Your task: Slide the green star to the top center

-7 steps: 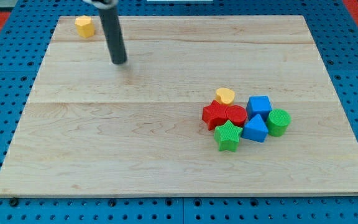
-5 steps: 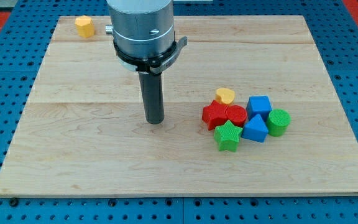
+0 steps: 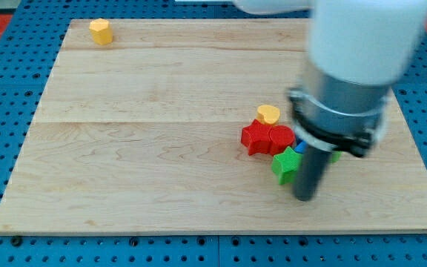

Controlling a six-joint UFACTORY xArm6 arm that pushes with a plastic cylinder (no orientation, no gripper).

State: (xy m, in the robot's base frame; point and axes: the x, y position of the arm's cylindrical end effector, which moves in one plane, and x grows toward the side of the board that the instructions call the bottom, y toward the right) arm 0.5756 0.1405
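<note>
The green star lies on the wooden board at the view's lower right, partly covered by my rod. My tip rests on the board just below and to the right of the star, close to it or touching it. Two red blocks sit against the star's upper left. A yellow heart-like block lies above them. The arm's body hides the blue blocks and the green cylinder; only slivers of blue and green show.
A yellow block sits at the board's top left corner. The arm's large grey and white body fills the view's upper right. Blue pegboard surrounds the board.
My tip has swept from the board's upper left, through the middle, to the lower right below the green star. The star has shifted slightly to the right. The arm now hides the blue and green blocks.
</note>
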